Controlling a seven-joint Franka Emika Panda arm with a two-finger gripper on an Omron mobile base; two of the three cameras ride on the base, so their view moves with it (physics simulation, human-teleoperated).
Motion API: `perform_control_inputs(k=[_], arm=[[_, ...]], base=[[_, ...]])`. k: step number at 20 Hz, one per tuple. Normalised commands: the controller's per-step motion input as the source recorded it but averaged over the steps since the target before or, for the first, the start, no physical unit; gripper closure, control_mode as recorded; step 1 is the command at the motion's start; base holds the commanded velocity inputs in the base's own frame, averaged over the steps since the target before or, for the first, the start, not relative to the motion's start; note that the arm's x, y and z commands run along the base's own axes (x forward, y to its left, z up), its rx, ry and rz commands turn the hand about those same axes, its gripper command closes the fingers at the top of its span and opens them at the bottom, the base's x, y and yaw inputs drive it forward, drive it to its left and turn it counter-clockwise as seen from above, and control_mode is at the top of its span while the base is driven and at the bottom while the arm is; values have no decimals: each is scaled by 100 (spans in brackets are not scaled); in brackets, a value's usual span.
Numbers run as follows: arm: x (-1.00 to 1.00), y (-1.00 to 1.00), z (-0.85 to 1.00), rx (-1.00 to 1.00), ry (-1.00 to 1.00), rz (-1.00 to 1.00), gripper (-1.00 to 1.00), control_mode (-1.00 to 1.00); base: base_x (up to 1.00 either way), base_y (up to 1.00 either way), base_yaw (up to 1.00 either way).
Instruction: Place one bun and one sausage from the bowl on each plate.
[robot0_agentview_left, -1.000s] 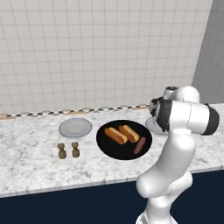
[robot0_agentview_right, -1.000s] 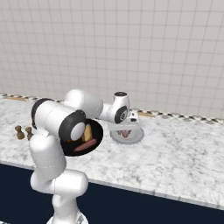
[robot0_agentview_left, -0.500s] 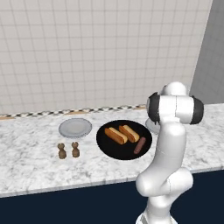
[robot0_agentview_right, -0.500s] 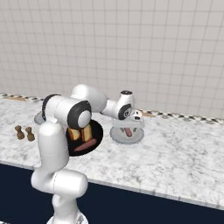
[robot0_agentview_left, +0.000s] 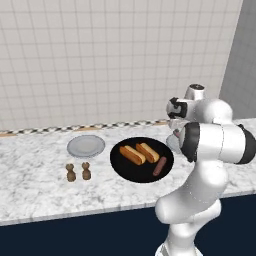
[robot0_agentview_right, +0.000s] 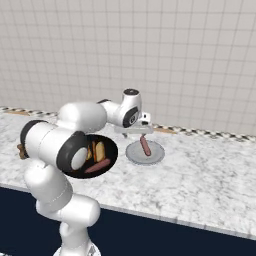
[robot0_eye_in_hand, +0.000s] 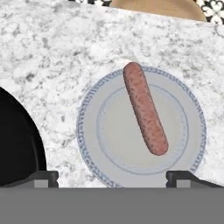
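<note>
on the far left sits one empty plate (robot0_agentview_left: 86, 146) with two small shakers (robot0_agentview_left: 78, 171) just in front. next comes the black bowl (robot0_agentview_left: 120, 167), holding two buns (robot0_agentview_left: 140, 152) and a sausage (robot0_agentview_left: 159, 165). right of the bowl lies the second plate (robot0_eye_in_hand: 105, 131), one sausage (robot0_eye_in_hand: 145, 108) resting across it. my claw (robot0_eye_in_hand: 113, 177) hangs above that plate, fingers spread wide, holding nothing.

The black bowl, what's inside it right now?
In the black bowl lie two buns side by side and one sausage. From the right side, the robot's arm covers part of the bowl.
</note>
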Motion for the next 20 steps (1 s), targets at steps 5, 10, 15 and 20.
perform_control_inputs(k=[5,10,15,20], arm=[[-36,100,28,0,-1,0,-100,-100],[-17,96,0,8,18,0,-100,-100],[6,32,-8,12,20,0,-100,-100],[-1,22,-46,4,-1,0,-100,-100]], base=[[0,0,0],[0,0,0],[0,0,0],[0,0,0]])
